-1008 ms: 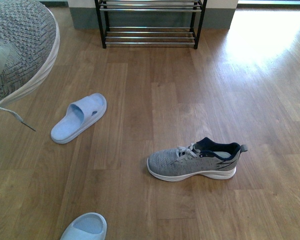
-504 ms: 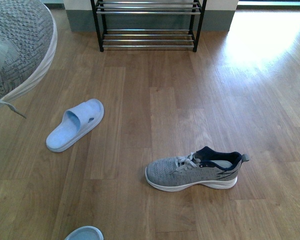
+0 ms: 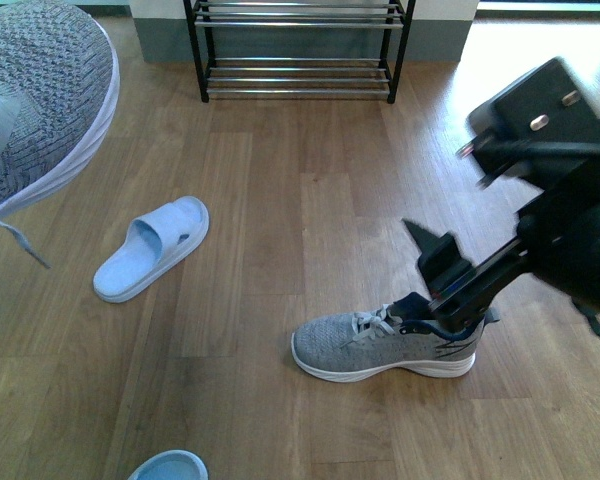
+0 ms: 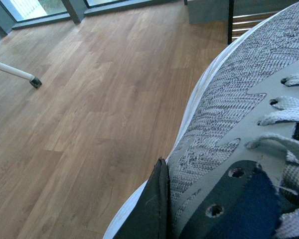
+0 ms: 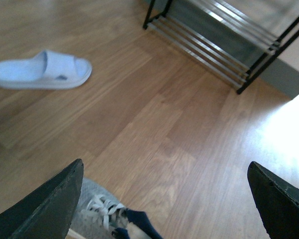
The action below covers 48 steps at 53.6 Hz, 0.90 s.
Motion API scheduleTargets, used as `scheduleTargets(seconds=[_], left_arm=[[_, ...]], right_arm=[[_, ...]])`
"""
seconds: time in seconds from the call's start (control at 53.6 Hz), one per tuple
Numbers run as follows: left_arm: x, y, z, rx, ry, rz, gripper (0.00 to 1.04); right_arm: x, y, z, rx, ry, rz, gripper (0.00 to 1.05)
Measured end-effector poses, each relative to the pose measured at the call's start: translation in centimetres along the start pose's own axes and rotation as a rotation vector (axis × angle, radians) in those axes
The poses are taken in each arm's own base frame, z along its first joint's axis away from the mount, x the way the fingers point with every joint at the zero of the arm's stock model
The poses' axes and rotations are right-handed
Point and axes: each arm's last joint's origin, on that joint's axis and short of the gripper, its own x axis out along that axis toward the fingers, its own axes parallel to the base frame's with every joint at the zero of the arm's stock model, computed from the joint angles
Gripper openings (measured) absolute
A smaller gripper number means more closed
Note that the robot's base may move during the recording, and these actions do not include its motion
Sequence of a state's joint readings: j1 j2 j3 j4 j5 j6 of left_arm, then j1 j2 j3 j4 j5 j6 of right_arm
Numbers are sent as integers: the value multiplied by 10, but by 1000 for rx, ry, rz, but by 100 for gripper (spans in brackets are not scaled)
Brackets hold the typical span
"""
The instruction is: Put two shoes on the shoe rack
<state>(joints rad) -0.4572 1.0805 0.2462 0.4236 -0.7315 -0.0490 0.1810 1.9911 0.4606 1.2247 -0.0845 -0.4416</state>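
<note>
Off shoe rack [image 3: 298,70], on floor [image 3: 280,230]: sneaker [image 3: 380,345], slide [image 3: 150,248]; other sneaker [image 3: 40,90] held aloft.

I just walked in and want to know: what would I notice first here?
A huge grey sneaker fills the front view's upper left, gripped close to the camera by the left fingers. On the right, the black right gripper hovers with open fingers over the heel of a second grey sneaker on the wooden floor, with a pale blue slide lying further left.
</note>
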Motion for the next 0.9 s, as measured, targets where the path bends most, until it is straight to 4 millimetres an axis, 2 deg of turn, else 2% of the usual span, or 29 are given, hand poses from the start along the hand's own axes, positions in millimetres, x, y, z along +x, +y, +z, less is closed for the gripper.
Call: scheduleTargets(seconds=[0.205, 0.429, 0.691, 0.896], left_arm=[[0, 0, 0, 0, 0, 0, 2], [0, 0, 0, 0, 0, 0, 2], [0, 0, 0, 0, 0, 0, 2], [0, 0, 0, 0, 0, 0, 2]], right_arm=[[42, 26, -21, -191, 46, 84, 95], [70, 45, -49, -386, 94, 150, 95], [105, 47, -80, -531, 173, 161, 95], [123, 39, -87, -597, 189, 130, 95]])
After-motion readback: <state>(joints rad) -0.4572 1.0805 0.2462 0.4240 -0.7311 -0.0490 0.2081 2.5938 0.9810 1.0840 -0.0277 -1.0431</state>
